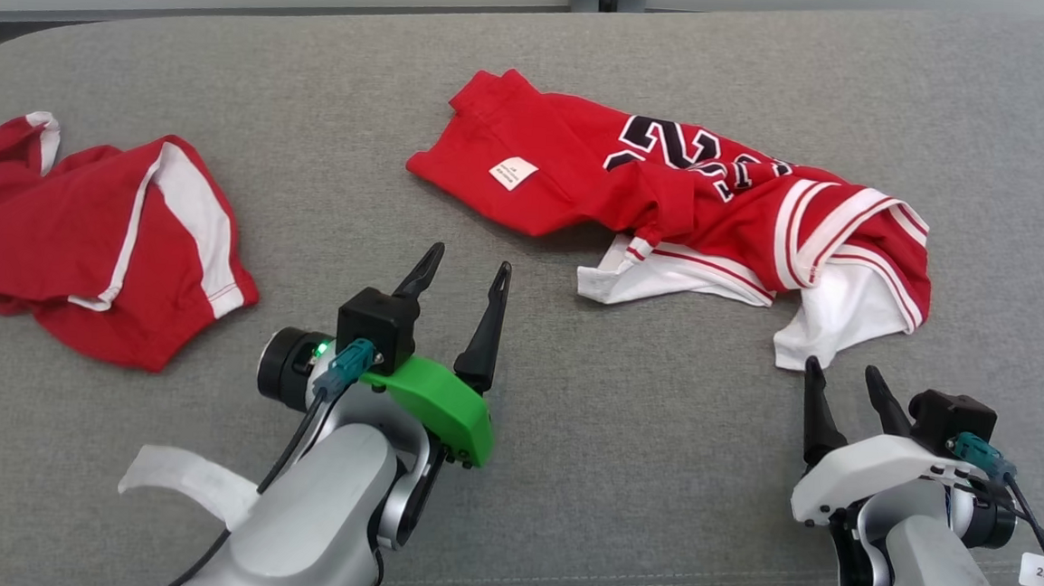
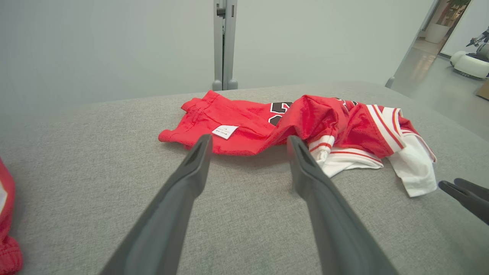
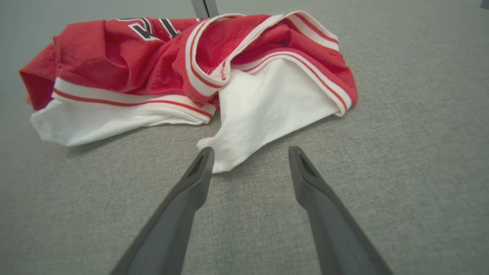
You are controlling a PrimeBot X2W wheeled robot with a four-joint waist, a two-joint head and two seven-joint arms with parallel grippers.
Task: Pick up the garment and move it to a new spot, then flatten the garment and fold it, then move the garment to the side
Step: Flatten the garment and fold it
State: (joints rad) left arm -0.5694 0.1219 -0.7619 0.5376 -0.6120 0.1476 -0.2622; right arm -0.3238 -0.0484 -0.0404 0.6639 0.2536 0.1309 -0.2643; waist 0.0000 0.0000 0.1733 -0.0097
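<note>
A crumpled red jersey [image 1: 673,198] with white trim, black numbers and a small white label lies on the grey surface, right of centre. It also shows in the left wrist view [image 2: 305,122] and the right wrist view [image 3: 183,72]. My left gripper [image 1: 469,267] [image 2: 250,143] stands open just short of the jersey's near left edge, nothing between its fingers. My right gripper [image 1: 843,372] [image 3: 250,152] is open too, its left fingertip [image 3: 204,154] close to the jersey's white lower corner.
A second red garment with a white side stripe [image 1: 100,231] lies bunched at the left. The grey padded surface [image 1: 624,408] has rounded far corners and a wall behind it. The right gripper's fingertips [image 2: 464,194] show at the left wrist view's right edge.
</note>
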